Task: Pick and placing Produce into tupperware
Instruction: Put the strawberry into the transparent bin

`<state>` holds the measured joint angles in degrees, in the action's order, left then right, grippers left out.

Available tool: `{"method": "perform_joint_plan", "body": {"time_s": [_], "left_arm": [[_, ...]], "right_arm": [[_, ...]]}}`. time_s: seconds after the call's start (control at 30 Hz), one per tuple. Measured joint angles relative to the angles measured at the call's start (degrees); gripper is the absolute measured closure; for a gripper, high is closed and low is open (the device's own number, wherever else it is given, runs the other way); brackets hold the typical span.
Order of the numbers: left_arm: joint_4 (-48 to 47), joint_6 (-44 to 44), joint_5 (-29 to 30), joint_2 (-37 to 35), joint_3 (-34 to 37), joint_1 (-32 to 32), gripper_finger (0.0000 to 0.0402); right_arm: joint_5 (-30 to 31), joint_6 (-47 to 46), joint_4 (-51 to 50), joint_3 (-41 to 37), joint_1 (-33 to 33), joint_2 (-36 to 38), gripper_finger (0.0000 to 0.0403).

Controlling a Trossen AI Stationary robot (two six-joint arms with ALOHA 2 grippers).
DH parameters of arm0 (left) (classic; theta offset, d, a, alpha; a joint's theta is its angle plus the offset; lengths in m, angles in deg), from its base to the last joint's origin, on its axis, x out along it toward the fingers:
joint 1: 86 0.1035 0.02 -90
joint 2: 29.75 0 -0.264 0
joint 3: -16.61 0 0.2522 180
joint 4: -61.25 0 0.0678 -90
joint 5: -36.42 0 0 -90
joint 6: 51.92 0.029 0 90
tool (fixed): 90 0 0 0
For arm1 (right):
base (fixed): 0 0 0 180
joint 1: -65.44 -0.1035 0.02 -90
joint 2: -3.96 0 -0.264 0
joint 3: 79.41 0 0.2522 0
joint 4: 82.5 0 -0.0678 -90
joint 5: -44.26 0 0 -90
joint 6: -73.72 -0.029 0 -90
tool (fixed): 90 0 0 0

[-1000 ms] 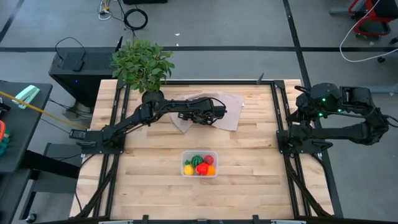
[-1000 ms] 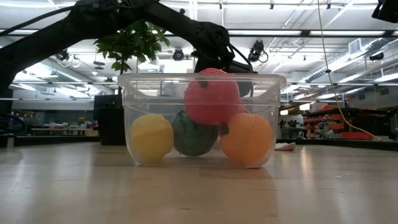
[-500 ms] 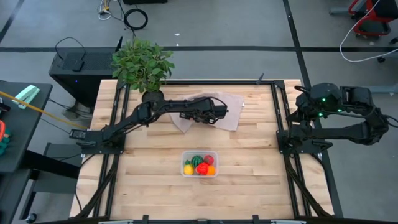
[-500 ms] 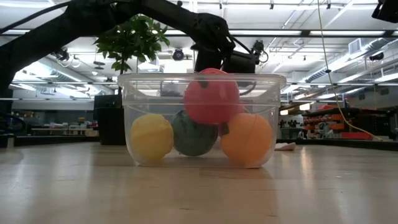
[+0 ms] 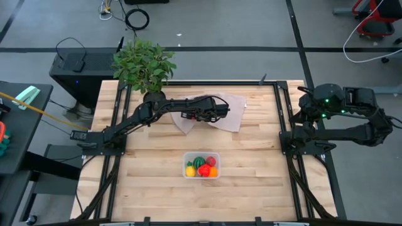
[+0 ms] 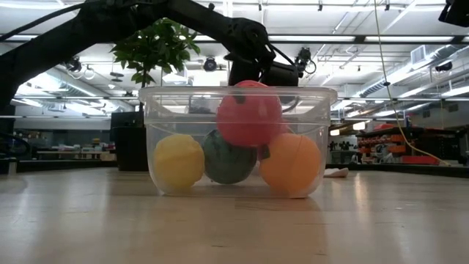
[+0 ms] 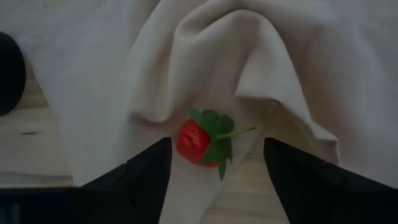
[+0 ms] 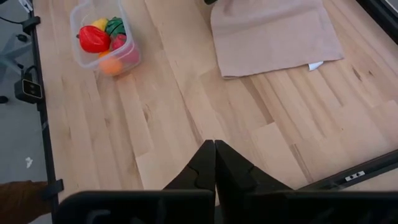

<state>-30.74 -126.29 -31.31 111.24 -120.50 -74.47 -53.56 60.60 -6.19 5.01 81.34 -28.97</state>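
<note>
A red toy strawberry [image 7: 194,142] with green leaves lies in a hollow of the rumpled beige cloth [image 7: 280,74] at the table's far middle [image 5: 231,118]. My left gripper [image 7: 216,142] hangs open above it, pointing steeply down, one finger on either side; the strawberry lies nearer one finger, with a narrow gap. The clear tupperware [image 5: 186,164] stands near the table's front middle, holding yellow, dark green, red and orange produce [image 6: 249,117]. My right gripper [image 8: 214,152] is shut and waits, drawn back at the table's right edge.
A leafy potted plant [image 5: 144,63] stands at the table's far left corner, close behind my left arm. Black frame rails run along the table's left and right sides. Bare wood lies between the cloth and the tupperware [image 8: 81,56].
My left gripper has turned a little about its wrist above the cloth and stands slightly higher in the low view. The tupperware and its produce have not moved.
</note>
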Motion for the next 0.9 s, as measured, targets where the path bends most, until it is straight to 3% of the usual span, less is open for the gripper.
{"method": "perform_joint_plan", "body": {"time_s": [0.7,0.9], "left_arm": [[0.0,0.7,0.6,0.0,0.0,0.3,0.0261],[0.8,4.5,0.7,0.0,0.0,0.3,0.0290]], "right_arm": [[0.0,0.0,0.0,0.0,0.0,0.0,0.0396],[0.0,0.0,0.1,0.0,0.0,0.0,0.0395]]}}
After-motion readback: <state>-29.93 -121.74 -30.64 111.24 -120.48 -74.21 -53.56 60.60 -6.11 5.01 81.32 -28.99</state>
